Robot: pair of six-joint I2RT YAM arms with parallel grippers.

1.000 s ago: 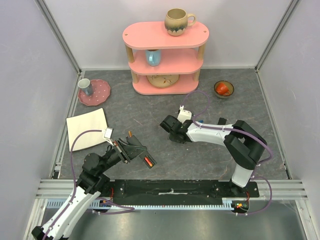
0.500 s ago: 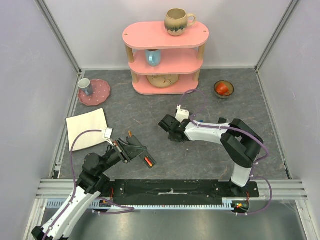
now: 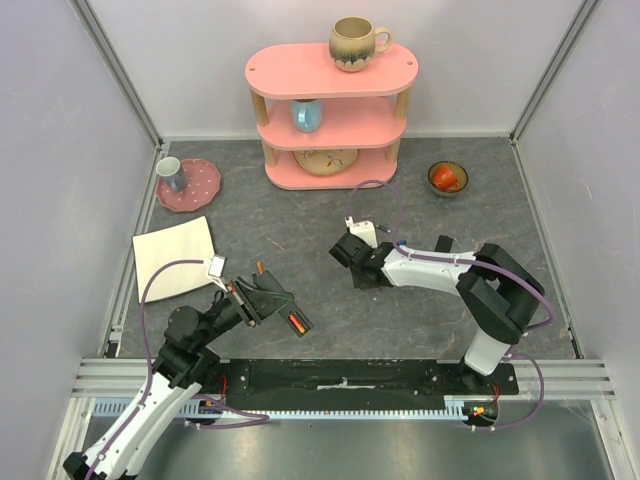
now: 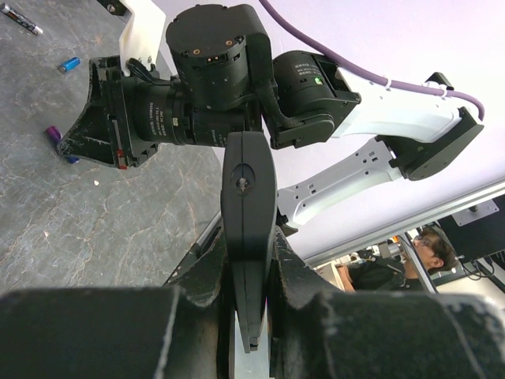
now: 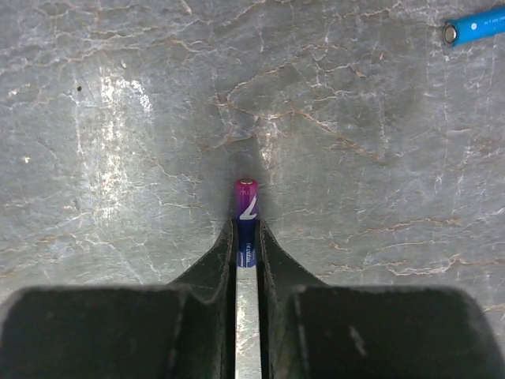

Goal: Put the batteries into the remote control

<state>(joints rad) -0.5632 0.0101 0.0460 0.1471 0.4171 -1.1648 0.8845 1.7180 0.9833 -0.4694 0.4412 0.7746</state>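
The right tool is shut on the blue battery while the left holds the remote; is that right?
No: the right wrist view shows the right tool shut on the purple battery; the blue battery lies apart. The left tool holds the remote.

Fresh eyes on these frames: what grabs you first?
The right gripper pinches a purple battery close to the grey table, with a blue battery lying loose nearby. The left gripper clamps the black remote control near the table's front left. At the back wall, a pink shelf with a mug on top stands out.
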